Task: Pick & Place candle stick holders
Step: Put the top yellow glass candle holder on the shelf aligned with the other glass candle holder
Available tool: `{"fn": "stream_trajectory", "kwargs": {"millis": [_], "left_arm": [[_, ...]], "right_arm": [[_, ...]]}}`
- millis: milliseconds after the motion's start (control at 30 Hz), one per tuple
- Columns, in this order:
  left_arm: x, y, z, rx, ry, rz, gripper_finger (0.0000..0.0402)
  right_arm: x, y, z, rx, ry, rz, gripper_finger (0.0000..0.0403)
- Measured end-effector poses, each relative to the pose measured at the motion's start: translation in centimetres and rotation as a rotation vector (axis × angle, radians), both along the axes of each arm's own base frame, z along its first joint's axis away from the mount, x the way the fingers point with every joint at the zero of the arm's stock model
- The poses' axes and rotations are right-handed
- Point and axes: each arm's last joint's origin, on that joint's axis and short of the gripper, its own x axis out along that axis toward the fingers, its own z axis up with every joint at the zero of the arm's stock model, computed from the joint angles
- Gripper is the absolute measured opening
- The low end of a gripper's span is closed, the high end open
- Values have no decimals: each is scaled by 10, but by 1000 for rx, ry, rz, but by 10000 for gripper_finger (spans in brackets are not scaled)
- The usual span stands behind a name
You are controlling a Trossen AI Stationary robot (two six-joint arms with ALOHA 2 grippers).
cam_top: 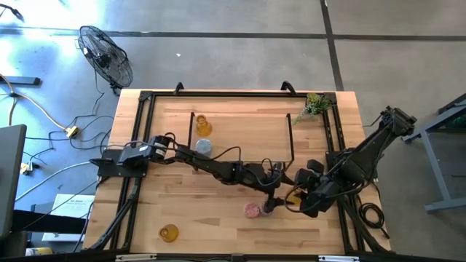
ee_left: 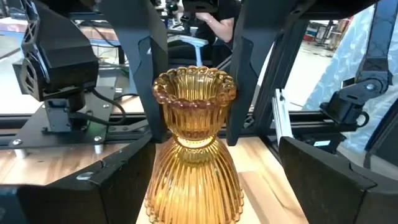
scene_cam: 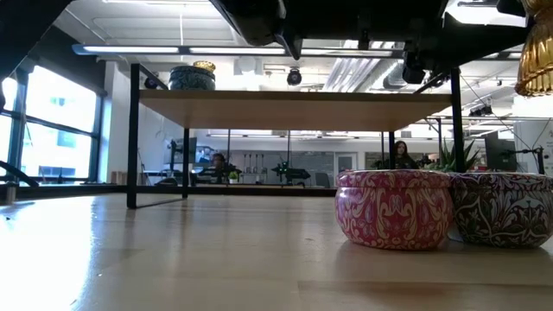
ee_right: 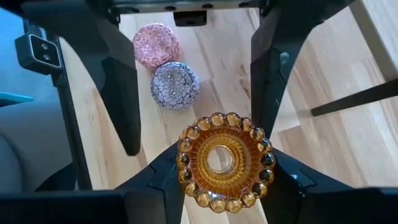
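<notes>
An amber glass candle stick holder (ee_left: 194, 155) hangs upright over the table's near right part, and my right gripper (cam_top: 302, 198) is shut on its top. My left gripper (cam_top: 284, 185) reaches in level from the left. Its open fingers (ee_left: 93, 186) stand on either side of the bulbous base, with a gap showing on one side. A pink holder (ee_right: 155, 43) and a purple one (ee_right: 175, 85) sit on the table just beside them. Another amber holder (cam_top: 202, 125) and a blue one (cam_top: 204, 146) stand on the raised shelf. One more amber holder (cam_top: 169, 233) rests near the front left. My right gripper pinches the holder's beaded upper cup (ee_right: 186, 168) between its two fingers, one on each side. The fingers (ee_left: 152, 68) come down at it from above, slanting. The holder is upright and lifted clear of the table (scene_cam: 536, 60).
A black-framed shelf (scene_cam: 294, 108) with a wooden board spans the table's far middle on thin legs (scene_cam: 132, 138). A green plant sprig (cam_top: 314, 105) lies at the far right corner. Black rails (cam_top: 138, 131) run along the table's edges. A fan (cam_top: 105, 54) stands off the table.
</notes>
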Motion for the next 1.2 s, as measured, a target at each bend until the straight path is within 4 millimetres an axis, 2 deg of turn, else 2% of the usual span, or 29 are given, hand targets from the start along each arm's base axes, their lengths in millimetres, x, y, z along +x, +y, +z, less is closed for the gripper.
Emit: {"fn": "stream_trajectory", "kwargs": {"millis": [167,367,633,767,933,1033,1200], "left_arm": [[7,0,-9,-7,3,-4,335],[27,-5,-25,-9,33,-15,335],[38,-8,-11,-10,20,-45,335],[38,-8,-10,-8,24,-43,334],[38,-8,-12,-6,35,-43,333],[38,-8,-13,2,47,-45,313],[38,-8,-14,24,53,-45,244]], "right_arm": [[2,-3,0,-4,-3,-5,154],[3,-2,1,2,-7,8,150],[4,-2,1,-1,-20,16,151],[4,-2,1,-3,-21,15,159],[5,-1,1,-2,-27,25,148],[6,-1,2,4,-37,26,148],[6,0,2,7,-37,28,159]]}}
